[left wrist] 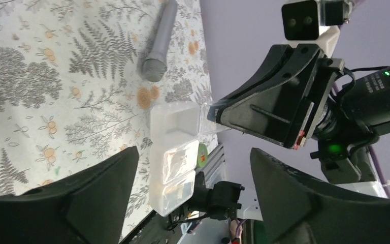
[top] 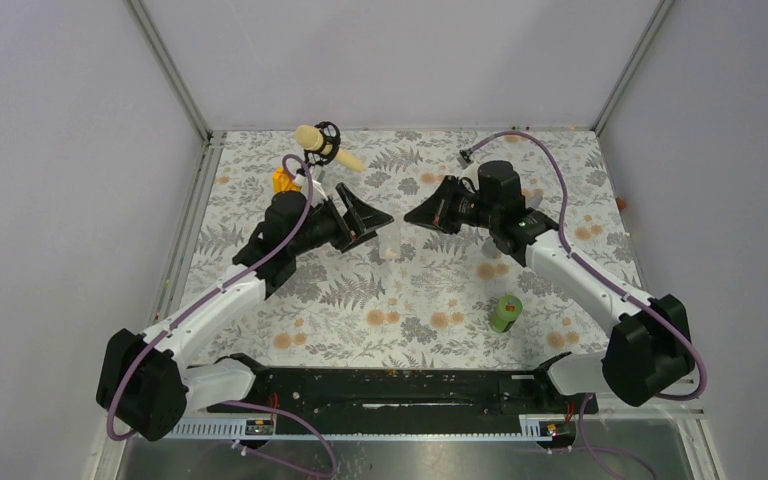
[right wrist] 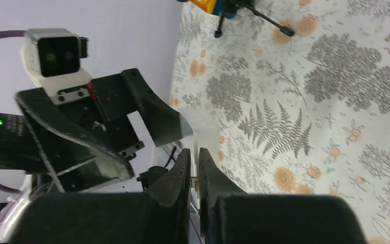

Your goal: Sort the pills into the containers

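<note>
While left pincer (left wrist: 192, 155) gapes empty, right pincer (right wrist: 193, 152) clamps container (left wrist: 175, 127) rim; fern-print mat (top: 360, 290) underneath, grey walls (top: 390, 60) around.

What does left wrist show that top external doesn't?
Only left wrist: the clear container with its separate compartments, the right gripper shut on its rim, and a grey microphone lying on the mat. Only top external: the left arm and right arm whole, plus a cream-tipped object and an orange item near the mat's far-left corner. Both: the green bottle and the mat; the container is barely discernible from above.
</note>
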Tool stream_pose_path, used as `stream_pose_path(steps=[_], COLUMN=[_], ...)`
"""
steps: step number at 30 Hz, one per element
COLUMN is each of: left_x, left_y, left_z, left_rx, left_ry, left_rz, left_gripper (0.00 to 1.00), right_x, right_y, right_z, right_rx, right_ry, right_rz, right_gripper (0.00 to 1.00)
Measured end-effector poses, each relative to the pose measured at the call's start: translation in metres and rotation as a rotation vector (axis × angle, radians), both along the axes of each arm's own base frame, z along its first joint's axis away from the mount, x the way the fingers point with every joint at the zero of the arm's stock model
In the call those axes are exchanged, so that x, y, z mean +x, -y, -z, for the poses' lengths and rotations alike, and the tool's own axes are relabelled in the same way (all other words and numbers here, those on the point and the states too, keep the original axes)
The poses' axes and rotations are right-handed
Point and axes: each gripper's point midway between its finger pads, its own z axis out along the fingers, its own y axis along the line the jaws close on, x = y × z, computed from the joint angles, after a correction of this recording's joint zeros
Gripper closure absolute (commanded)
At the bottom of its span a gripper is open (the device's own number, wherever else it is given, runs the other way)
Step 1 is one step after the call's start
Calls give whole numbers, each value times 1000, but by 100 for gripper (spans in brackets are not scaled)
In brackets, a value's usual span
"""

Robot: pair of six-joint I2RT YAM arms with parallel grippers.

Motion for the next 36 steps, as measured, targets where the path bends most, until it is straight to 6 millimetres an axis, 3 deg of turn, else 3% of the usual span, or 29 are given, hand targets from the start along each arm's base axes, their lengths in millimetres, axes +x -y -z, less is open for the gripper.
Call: stream_pose_path(steps=[6, 14, 27, 29, 33, 36], left_x=[8, 12, 16, 16, 17, 18], left_y=[-16, -37, -48, -49, -52, -56], left_z=[11, 27, 41, 42, 43, 42], left_rx=[117, 264, 405, 417, 440, 458], left_ry=[-11, -4, 27, 32, 34, 38], left_rz=[-44, -65, -45, -40, -34, -39], left_gripper=[13, 14, 14, 14, 14, 14], right_x=[-9, -14, -8, -7, -3, 1], right_y=[5, -1, -13, -12, -11, -8], right_z=[32, 97, 173, 183, 196, 197], right_rx=[-117, -200, -218, -237, -278, -313], right_ry=[-39, -132, -120, -115, -106, -86], right_rz=[-64, -189, -307, -324, -353, -351], right_gripper=[100, 100, 99, 89, 46, 31])
